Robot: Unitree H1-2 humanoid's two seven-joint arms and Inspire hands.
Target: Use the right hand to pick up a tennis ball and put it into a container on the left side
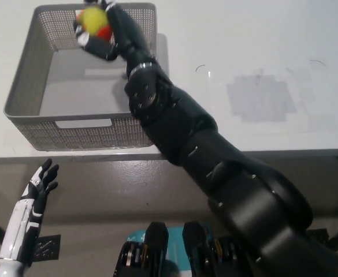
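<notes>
Yellow-green, with a patch of orange-red on its right side, the ball [95,21] sits at the upper left of the frame, grasped in the black right hand [102,32], whose fingers curl around it from below and from the right. Ball and hand are over the far part of the basket [24,86], close to its back rim and slightly right of that rim's middle; whether the ball is above the rim or already lower than it cannot be told from this steep view. The basket is a grey, finely perforated rectangular bin with cut-out handles in its near and far walls, and its floor shows bare and pale. It stands on the left part of a white table [261,52], close to the table's front edge. The black right arm [186,133] runs diagonally from the lower right of the frame up across the table edge and over the basket's right wall to the hand. On the table to the right of the arm lies a faint grey blotchy patch [261,98], and a few thin dark marks are scattered near it. Below the table edge, at the lower left of the frame, the white left hand [39,187] rests with its fingers spread and nothing in it, over a brownish floor [111,190].
</notes>
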